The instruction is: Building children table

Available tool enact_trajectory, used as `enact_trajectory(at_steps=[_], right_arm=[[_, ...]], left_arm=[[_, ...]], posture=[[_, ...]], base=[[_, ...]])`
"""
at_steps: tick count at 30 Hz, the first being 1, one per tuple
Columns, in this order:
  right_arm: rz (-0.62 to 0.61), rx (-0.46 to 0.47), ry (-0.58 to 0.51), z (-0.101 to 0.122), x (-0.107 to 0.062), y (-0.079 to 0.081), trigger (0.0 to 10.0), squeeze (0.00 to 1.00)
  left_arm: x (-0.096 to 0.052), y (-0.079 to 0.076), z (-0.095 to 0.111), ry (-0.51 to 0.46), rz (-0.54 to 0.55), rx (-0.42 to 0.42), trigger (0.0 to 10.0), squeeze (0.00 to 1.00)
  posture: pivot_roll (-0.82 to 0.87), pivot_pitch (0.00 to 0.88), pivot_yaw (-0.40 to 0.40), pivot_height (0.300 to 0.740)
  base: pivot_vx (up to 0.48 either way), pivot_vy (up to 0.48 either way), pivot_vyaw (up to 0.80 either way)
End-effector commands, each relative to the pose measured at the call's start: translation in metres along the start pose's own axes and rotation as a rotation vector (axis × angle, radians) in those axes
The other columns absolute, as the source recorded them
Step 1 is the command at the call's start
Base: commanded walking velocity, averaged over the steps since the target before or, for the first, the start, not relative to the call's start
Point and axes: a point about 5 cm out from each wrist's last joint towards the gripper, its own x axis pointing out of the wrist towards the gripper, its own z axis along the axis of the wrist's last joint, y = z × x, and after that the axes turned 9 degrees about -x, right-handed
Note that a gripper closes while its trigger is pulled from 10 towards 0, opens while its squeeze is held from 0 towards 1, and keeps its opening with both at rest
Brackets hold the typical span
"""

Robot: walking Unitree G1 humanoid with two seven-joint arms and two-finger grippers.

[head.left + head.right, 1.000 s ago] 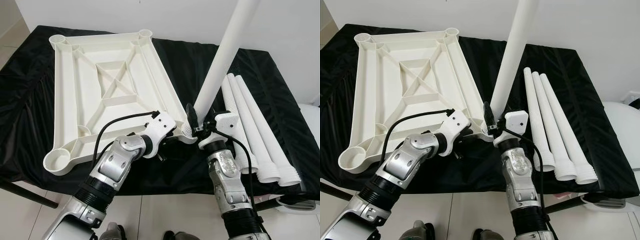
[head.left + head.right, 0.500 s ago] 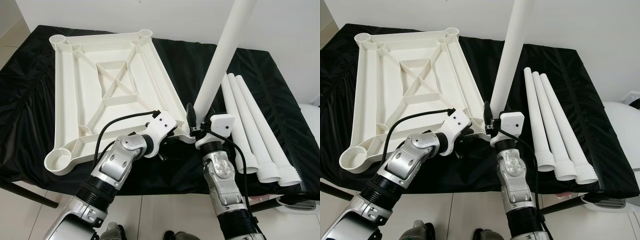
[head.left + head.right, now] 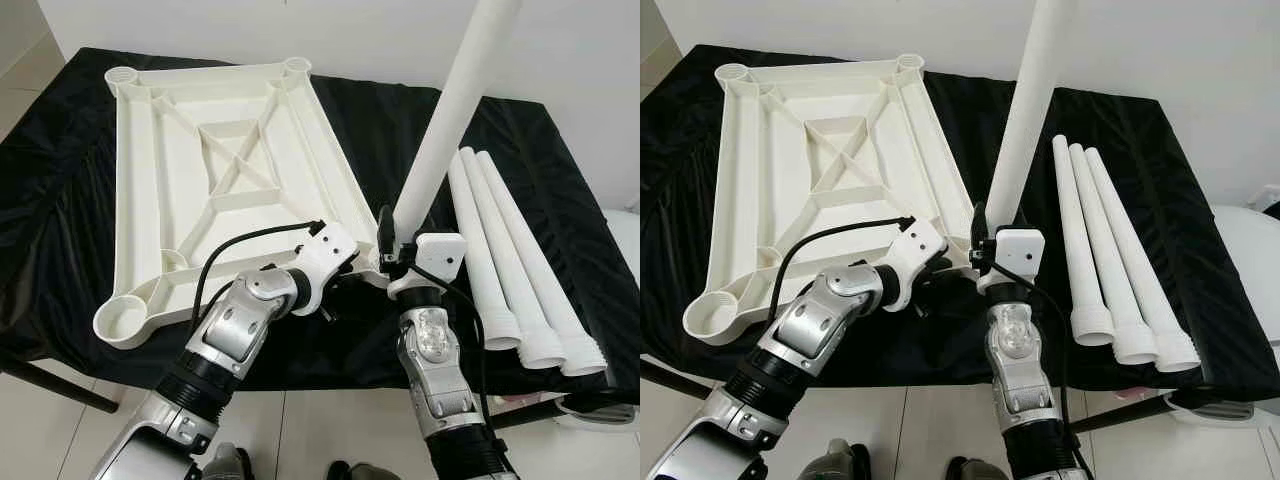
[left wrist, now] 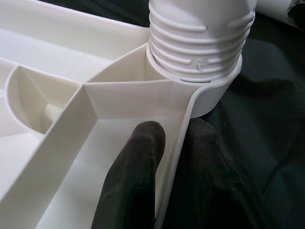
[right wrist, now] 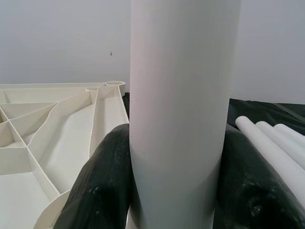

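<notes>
From the head camera I see the white tabletop [image 3: 215, 170] lying upside down, ribs up, on the black-draped surface [image 3: 400, 130], with a round socket at each corner. My right gripper [image 3: 392, 240] is at the corner nearest me on the right, and its jaws are closed on the lower part of the white leg [image 3: 450, 110], which stands up from that corner socket and leans slightly away to the right. In the right wrist view the leg [image 5: 178, 109] sits squarely between the 2 black fingers [image 5: 102, 186], both pressed against its sides. My left gripper [image 4: 176, 162] is just beside it, on the tabletop's near edge next to the same corner; its jaws pinch the thin rim wall [image 4: 178, 129], 1 finger inside the tray-like underside and 1 outside on the cloth. In that left wrist view the leg's threaded end [image 4: 200, 43] is seated in the corner socket [image 4: 214, 93], with several thread ridges showing above the socket's lip. To the right, well apart from both grippers, 3 more legs [image 3: 510, 250] lie side by side on the surface, touching one another, their wide threaded ends toward me near the front edge.
</notes>
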Motion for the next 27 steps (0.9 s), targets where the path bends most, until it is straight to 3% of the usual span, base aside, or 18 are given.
enact_trajectory(at_steps=[1,27], right_arm=[[-0.177,-0.102,0.272,-0.051,-0.031,-0.036,10.0,0.0],[-0.149,-0.084,0.193,-0.039,-0.029,-0.034,10.0,0.0]], left_arm=[[-0.011,0.018,0.014,-0.062,0.111,0.021,10.0,0.0],[-0.009,0.016,0.016,-0.069,0.105,0.024,10.0,0.0]], posture=[[-0.03,0.149,-0.051,0.74],[-0.04,0.134,-0.056,0.74]], base=[[0.0,0.0,0.0],[0.0,0.0,0.0]])
